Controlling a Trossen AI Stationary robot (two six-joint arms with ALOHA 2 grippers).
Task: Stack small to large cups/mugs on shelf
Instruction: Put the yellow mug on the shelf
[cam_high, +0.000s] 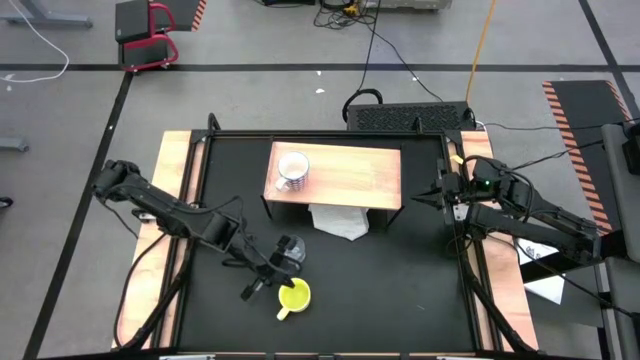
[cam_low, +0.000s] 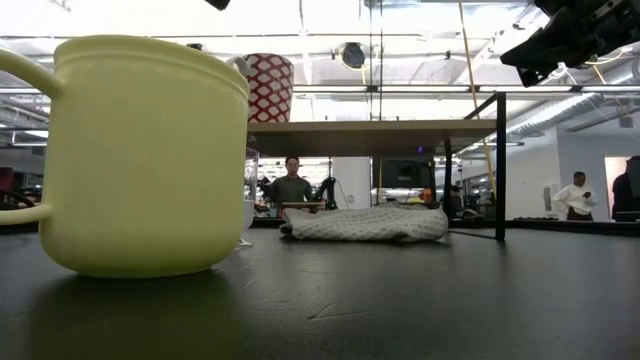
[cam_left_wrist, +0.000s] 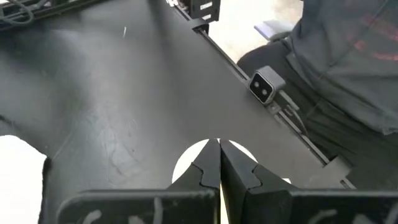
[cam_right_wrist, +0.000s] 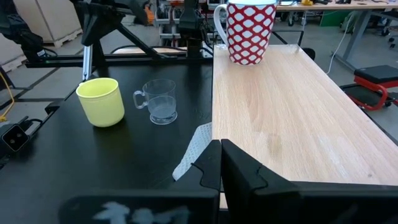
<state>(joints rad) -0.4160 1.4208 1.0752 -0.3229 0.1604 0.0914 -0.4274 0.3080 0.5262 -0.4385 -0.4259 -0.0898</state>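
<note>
- I see the white mug (cam_right_wrist: 247, 30), patterned in red, upright on the shelf (cam_high: 350, 170), at the end farthest from my right tool (cam_right_wrist: 220, 163); its handle points towards the board's edge.
- The shelf's long axis runs straight ahead of the right tool.
- The yellow mug (cam_high: 293, 296) stands upright on the tabletop (cam_high: 400, 290) just beside my left tool (cam_high: 262, 283), handle towards the front edge.
- The glass cup (cam_right_wrist: 159, 101) sits upright near it, handle towards the yellow mug; in the low view that mug hides nearly all of it.
- A white cloth (cam_low: 368, 223) lies under the shelf, partly covered by it from above.
- Both tools are clenched with nothing in them; the right one hovers off the shelf's end.
</note>
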